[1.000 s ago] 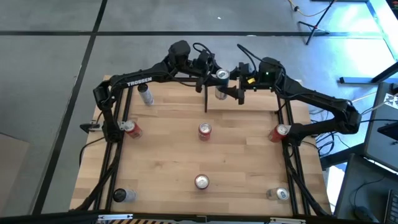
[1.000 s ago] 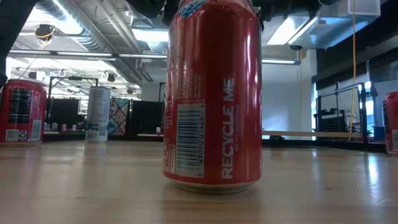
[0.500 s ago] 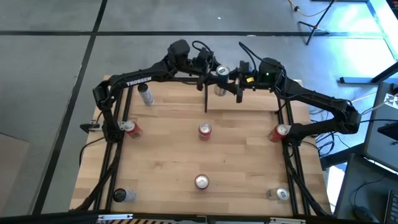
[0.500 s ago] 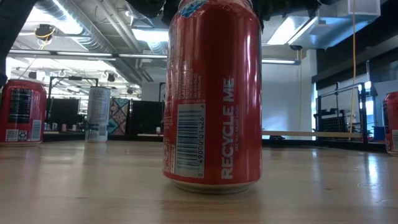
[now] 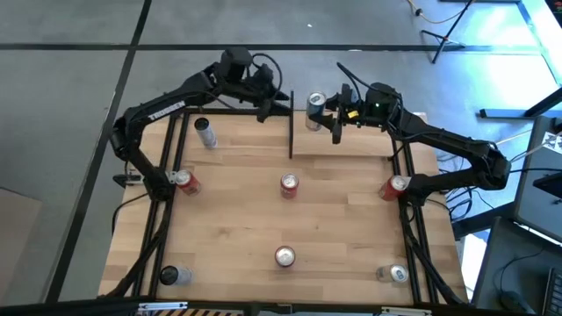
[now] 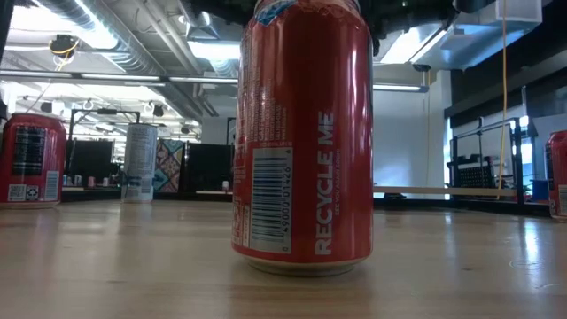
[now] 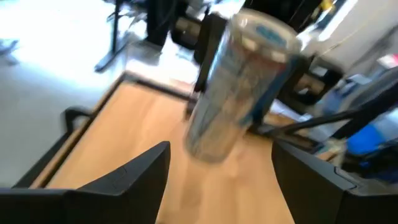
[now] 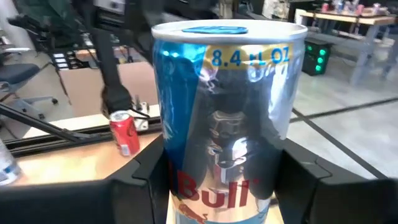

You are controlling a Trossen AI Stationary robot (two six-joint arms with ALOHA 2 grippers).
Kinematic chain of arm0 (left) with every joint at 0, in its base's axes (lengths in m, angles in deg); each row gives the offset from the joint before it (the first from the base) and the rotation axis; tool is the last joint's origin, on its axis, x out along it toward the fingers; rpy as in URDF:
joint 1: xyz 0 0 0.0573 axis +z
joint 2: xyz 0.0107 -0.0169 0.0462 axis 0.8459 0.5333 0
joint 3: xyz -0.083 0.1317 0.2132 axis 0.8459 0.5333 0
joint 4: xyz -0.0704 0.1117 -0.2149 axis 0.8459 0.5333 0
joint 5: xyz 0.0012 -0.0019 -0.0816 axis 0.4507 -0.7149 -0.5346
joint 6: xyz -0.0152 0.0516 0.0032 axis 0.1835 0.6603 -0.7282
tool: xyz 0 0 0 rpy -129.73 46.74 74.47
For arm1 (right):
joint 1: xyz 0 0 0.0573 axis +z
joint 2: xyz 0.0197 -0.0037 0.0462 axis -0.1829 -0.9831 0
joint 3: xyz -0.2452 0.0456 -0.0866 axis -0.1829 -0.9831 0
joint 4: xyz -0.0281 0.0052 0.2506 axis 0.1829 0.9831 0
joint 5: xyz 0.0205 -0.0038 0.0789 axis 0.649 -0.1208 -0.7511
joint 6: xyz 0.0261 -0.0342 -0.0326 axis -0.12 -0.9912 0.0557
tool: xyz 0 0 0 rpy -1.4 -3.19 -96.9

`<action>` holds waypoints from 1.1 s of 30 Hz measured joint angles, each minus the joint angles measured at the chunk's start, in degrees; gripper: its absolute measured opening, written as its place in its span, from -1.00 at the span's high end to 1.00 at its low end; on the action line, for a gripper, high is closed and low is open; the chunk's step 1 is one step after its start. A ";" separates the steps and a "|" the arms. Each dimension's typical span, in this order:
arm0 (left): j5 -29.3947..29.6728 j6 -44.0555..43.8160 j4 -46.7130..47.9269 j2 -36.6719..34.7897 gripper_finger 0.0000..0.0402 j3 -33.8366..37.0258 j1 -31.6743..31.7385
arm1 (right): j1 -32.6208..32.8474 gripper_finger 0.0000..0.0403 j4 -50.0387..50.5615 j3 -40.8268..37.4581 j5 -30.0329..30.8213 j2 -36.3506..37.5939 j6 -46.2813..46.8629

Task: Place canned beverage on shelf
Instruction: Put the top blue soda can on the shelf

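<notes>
Gripping a slim silver-and-blue Red Bull can (image 5: 315, 109) between its two fingers, the right gripper (image 5: 332, 112) holds it upright at the far edge of the table, just beside a thin black post (image 5: 291, 123). In the right wrist view the can (image 8: 225, 118) fills the frame, dark fingers (image 8: 140, 180) pressed on both sides. The left gripper (image 5: 266, 98) sits apart from the can, farther to the left along the far edge, jaws spread and holding nothing; its wrist view shows the can (image 7: 242, 81) ahead, clear of the fingers (image 7: 134, 171). Red cans stand on the wooden tabletop (image 5: 237, 219), one (image 6: 301, 133) close to the low camera. Cannot make out the shelf board itself.
</notes>
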 joint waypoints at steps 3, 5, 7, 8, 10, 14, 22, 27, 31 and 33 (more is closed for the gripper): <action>1.64 2.09 3.44 -0.80 -0.33 0.00 -0.86 | -1.93 0.04 -1.18 -1.75 0.15 -1.20 0.02; 1.29 2.48 5.13 -0.91 -0.33 0.00 -1.26 | -3.41 0.04 -1.34 -2.73 0.05 -2.40 0.08; 1.19 2.75 7.41 -0.91 -0.33 0.00 -1.44 | -4.67 0.04 -2.30 -3.02 -0.28 -4.18 0.04; 1.21 3.65 8.82 -0.91 -0.33 0.02 -1.57 | -5.40 0.04 -2.82 -3.22 -1.31 -5.09 0.04; 1.21 5.66 11.34 -0.90 -0.33 0.04 -1.80 | -6.70 0.04 -3.69 -3.41 -4.12 -7.27 0.04; -2.96 7.00 12.65 -0.89 -0.33 0.07 -2.16 | -8.52 0.04 -8.29 -3.43 -8.47 -11.33 0.02; -6.00 7.87 12.77 -0.89 -0.33 0.07 -2.30 | -13.20 0.04 -14.58 -3.43 -13.95 -16.41 -0.05; -3.26 6.64 7.90 -0.84 -0.33 0.09 -2.88 | -14.47 0.04 -20.29 -6.22 -15.51 -19.18 -0.94; -3.23 4.82 7.23 -0.84 -0.33 0.09 -2.82 | -14.05 0.04 -28.42 -9.67 -15.56 -21.25 0.62; -3.25 4.36 7.52 -0.84 -0.33 0.09 -2.82 | -13.11 0.04 -30.62 -11.05 -15.09 -21.97 1.24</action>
